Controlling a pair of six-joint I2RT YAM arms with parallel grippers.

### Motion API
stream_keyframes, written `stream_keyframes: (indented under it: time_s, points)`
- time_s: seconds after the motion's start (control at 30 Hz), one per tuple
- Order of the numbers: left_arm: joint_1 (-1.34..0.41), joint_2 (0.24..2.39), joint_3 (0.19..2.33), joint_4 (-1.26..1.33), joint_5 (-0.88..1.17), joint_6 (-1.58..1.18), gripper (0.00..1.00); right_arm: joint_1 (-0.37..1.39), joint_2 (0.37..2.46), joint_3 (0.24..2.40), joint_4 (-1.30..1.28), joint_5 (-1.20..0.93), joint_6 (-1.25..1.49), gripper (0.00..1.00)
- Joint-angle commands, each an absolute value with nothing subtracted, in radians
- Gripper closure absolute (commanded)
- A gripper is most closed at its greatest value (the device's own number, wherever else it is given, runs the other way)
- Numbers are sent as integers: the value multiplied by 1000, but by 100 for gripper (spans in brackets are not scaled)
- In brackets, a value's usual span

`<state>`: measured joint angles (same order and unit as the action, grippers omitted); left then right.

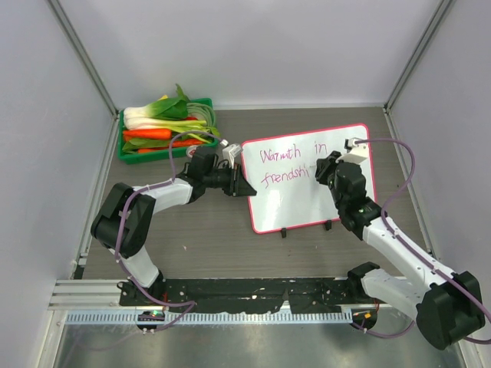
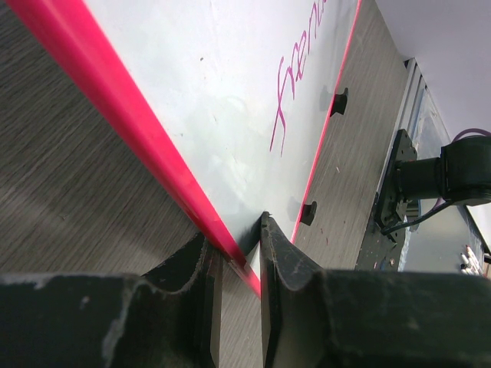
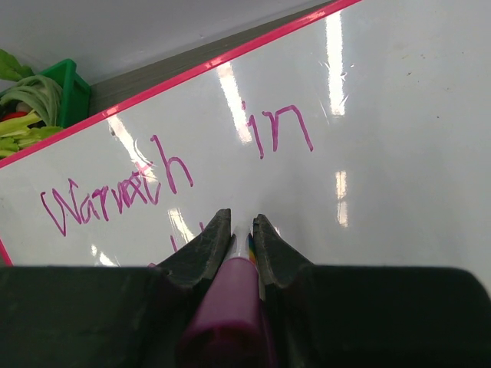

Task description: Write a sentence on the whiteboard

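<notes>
Grey table (image 1: pixel 199 238) inside white walls. The left gripper (image 2: pixel 239 249) clamps the pink frame of the whiteboard (image 1: pixel 295 207). The right gripper (image 3: pixel 242 230) holds a marker (image 3: pixel 230 299), tip at the board below "in". The second line of the sentence (image 3: pixel 107 201) likely continues rightward of these fingers.

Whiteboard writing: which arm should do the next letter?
Right. The right gripper is shut on the pink marker, aimed at the whiteboard by the sentence. The left gripper is clamped on the pink frame, busy steadying it.

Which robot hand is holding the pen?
The right gripper, pinching the pink pen; the left gripper only clamps the whiteboard by its frame.
</notes>
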<state>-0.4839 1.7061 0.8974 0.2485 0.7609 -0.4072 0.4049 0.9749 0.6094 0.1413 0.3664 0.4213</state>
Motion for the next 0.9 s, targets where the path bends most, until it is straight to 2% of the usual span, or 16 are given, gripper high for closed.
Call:
stream_keyframes:
  time_s: [0.0,0.87]
  points:
    - [-506,1743,877,147,641,-273,100,397,991,611,173,388,422,99]
    - [-506,1746,879,146,641,-273,100,394,945,534,78,345,442,98]
